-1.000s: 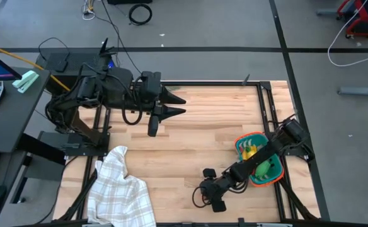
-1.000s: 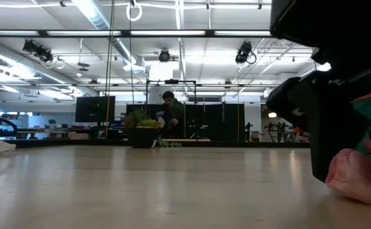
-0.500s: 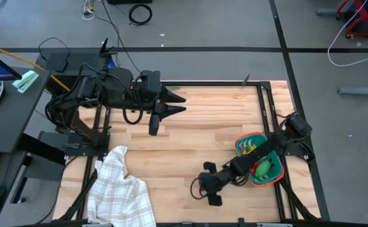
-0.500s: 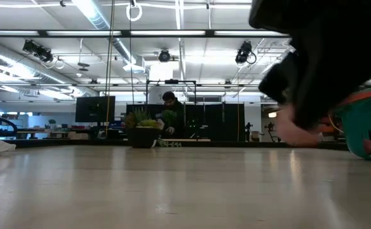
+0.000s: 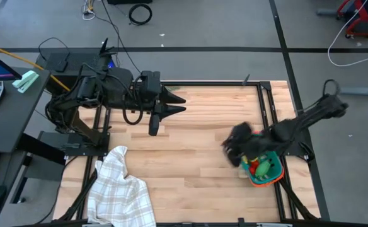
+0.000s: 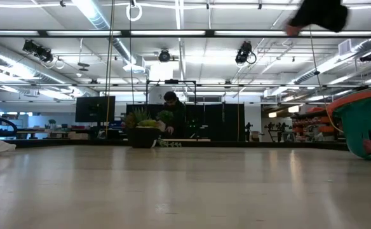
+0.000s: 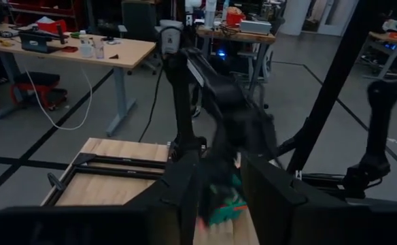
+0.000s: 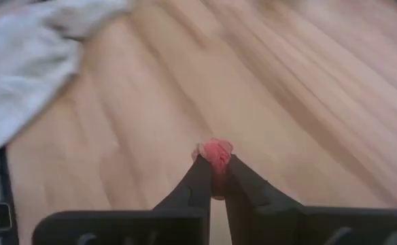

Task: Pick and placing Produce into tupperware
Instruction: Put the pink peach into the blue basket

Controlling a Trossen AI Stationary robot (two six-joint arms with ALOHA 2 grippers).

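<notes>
Left side, high view: I see checked cloth (image 5: 122, 189) bunched lower left on table (image 5: 196, 120). Left gripper (image 5: 178, 104) parked upper left of centre, fingers spread, nothing between. Centre right: right gripper (image 5: 233, 146) blurred above boards, just left of basket. My right wrist view: jaws pinching small red fruit (image 8: 215, 155). Teal basket (image 5: 263, 161), orange rim, lower right, yellow and green produce (image 5: 264, 166) inside.
</notes>
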